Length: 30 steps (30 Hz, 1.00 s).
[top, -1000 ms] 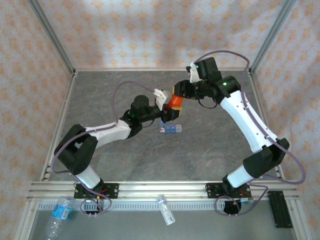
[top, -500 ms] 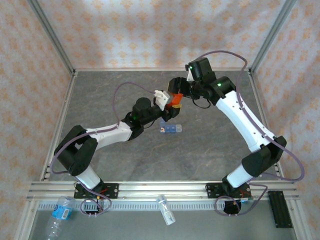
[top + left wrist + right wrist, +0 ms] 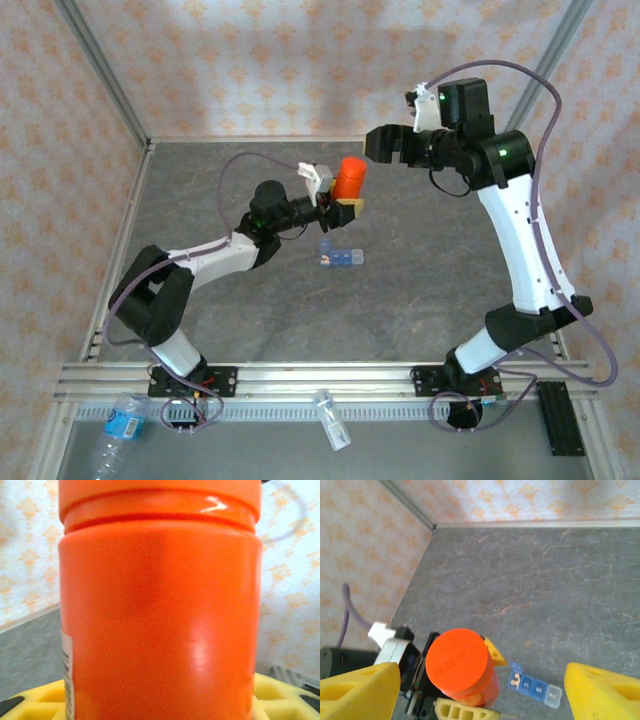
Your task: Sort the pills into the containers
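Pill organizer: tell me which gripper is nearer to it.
Left. The left gripper, clamped on the orange vial, is just behind the pill organizer; the open right gripper is farther back and to the right.

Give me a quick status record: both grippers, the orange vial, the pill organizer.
left gripper: shut on the orange vial, gripping its lower part, vial upright
right gripper: open, fingers spread wide, apart from the vial
orange vial lid: looks closed from the right wrist view
pill organizer: flat on the table, on the near side of the vial, touched by neither gripper
organizer contents: pale pieces in one end compartment; the rest too small to tell
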Each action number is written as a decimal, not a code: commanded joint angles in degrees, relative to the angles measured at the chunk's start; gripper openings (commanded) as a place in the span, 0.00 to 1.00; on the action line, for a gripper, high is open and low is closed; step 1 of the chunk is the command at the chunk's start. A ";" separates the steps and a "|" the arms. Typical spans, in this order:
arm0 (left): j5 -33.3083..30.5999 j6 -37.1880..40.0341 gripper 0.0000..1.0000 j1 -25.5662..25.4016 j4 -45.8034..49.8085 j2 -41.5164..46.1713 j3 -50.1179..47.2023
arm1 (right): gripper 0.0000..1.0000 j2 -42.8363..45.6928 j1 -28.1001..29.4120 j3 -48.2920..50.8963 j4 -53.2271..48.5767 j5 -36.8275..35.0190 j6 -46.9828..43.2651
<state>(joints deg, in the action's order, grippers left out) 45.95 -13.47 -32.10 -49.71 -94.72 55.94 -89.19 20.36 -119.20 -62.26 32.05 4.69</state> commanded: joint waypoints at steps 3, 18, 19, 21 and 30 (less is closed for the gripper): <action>8.14 -4.72 0.00 0.00 -3.81 -1.65 2.75 | 0.84 -3.30 0.10 -1.96 -7.92 7.16 -8.00; 8.63 -5.87 0.00 0.00 -4.43 -2.34 3.03 | 0.76 -6.16 2.14 -0.50 -7.96 8.99 -8.89; 8.63 -5.74 0.00 -0.05 -4.42 -2.32 3.04 | 0.75 -6.28 2.29 -0.37 -7.96 8.98 -8.91; 8.55 -5.66 0.00 0.01 -4.17 -2.37 3.12 | 0.73 -6.35 2.48 -0.12 -7.88 9.02 -8.96; 8.46 -5.46 0.00 0.00 -3.89 -2.19 3.36 | 0.58 -6.79 2.54 0.71 -7.49 8.87 -8.64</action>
<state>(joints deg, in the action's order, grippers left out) 53.60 -18.61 -32.14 -50.81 -96.90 57.19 -95.79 22.48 -119.15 -69.47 40.49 -3.49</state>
